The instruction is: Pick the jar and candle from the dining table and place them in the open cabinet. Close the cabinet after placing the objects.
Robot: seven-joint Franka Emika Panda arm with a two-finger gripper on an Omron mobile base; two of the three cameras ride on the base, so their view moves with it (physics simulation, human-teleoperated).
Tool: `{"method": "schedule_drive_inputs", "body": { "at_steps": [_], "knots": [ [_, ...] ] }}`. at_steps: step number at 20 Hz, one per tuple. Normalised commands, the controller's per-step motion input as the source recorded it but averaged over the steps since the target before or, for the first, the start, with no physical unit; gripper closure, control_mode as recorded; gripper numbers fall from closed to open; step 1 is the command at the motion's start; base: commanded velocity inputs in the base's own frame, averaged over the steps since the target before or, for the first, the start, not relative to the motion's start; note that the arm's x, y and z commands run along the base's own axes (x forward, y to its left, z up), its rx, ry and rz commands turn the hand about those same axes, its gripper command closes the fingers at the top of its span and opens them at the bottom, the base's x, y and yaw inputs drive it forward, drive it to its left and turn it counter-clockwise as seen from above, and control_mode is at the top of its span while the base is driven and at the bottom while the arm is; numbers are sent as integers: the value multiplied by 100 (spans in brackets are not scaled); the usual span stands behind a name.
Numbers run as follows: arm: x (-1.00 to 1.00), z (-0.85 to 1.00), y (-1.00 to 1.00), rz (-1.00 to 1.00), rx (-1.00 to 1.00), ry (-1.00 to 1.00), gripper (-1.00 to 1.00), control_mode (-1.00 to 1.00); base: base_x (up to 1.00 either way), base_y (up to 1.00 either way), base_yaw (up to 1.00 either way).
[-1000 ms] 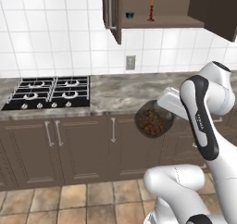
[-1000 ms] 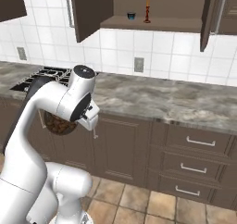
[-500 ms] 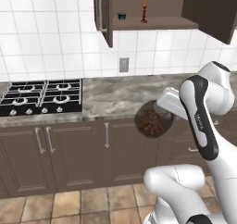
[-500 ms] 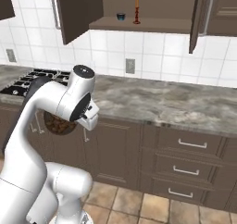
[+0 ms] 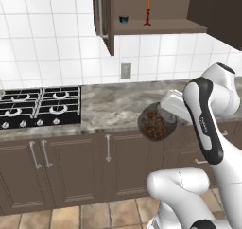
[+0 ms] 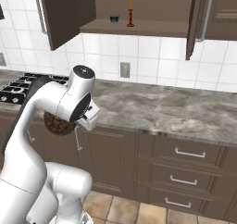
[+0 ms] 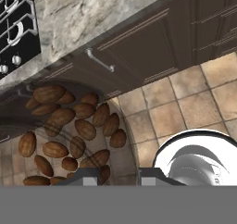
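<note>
The jar (image 5: 156,122), squat clear glass full of brown lumps, hangs sideways in front of the counter edge with my gripper (image 5: 164,112) shut on its neck. The right base view shows the jar (image 6: 58,124) behind my arm, and the hand view shows the jar (image 7: 69,130) to the left of my gripper (image 7: 115,176). The orange candle (image 5: 148,8) stands upright on the shelf of the open cabinet (image 5: 165,27) above the counter. The candle (image 6: 130,9) and cabinet (image 6: 139,28) also appear in the right base view. The dining table is out of view.
A small dark blue cup (image 5: 124,19) stands on the shelf left of the candle. Both cabinet doors (image 5: 105,15) swing out towards me. A black gas hob (image 5: 38,105) sits at the left of the marble counter (image 5: 118,102). Cupboard doors (image 6: 185,172) lie below it.
The whole picture has slid to the left in both base views, so the base has driven closer to the counter, turning slightly. My arm keeps its pose with the jar in the gripper.
</note>
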Motion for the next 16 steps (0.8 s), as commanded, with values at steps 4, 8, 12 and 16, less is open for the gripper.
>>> {"method": "schedule_drive_inputs", "body": {
  "at_steps": [4,8,12,16],
  "knots": [
    [0,0,0,0,0,0,100,100,48,-21,-4],
    [0,0,0,0,0,0,100,100,45,-24,-5],
    [0,0,0,0,0,0,100,100,35,-33,-6],
    [0,0,0,0,0,0,100,100,33,-34,-8]
  ]
}}
